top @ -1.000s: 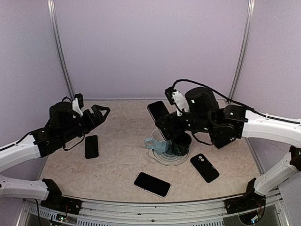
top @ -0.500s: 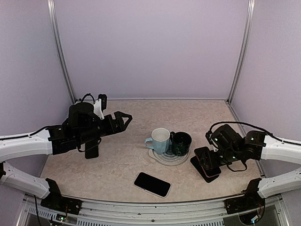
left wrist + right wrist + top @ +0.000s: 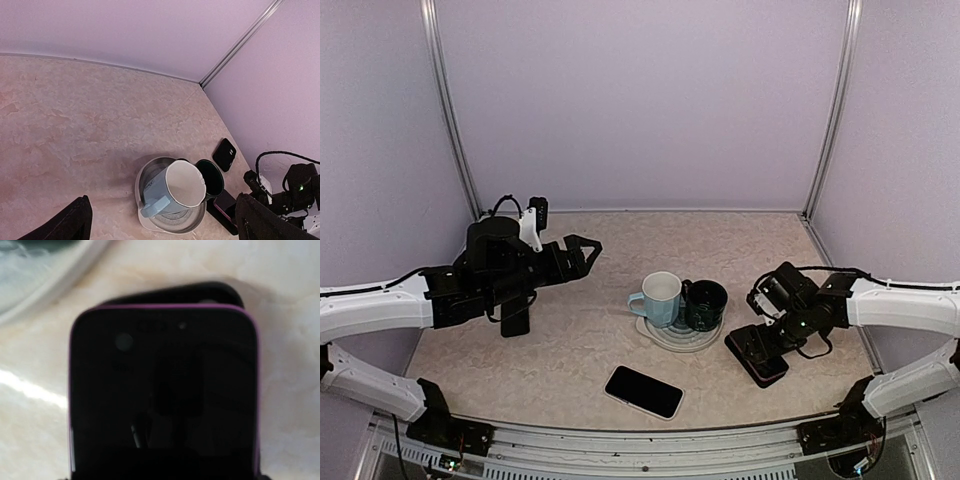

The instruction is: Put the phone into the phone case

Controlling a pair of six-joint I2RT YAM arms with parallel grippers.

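The phone, black with a purple rim, fills the right wrist view. It lies over the black phone case, whose far end sticks out beyond it. From above, my right gripper is low at the right of the table and shut on the phone, pressing it onto the case. My left gripper hovers open and empty over the left part of the table, well apart from both. Its view shows the phone past the mugs.
A light blue mug and a dark mug stand on a round plate mid-table, just left of the case. Another black phone lies near the front edge. A third lies under the left arm.
My right arm brought the phone down from above the mugs onto the case at the right. My left arm swung forward and to the right, gripper still open.
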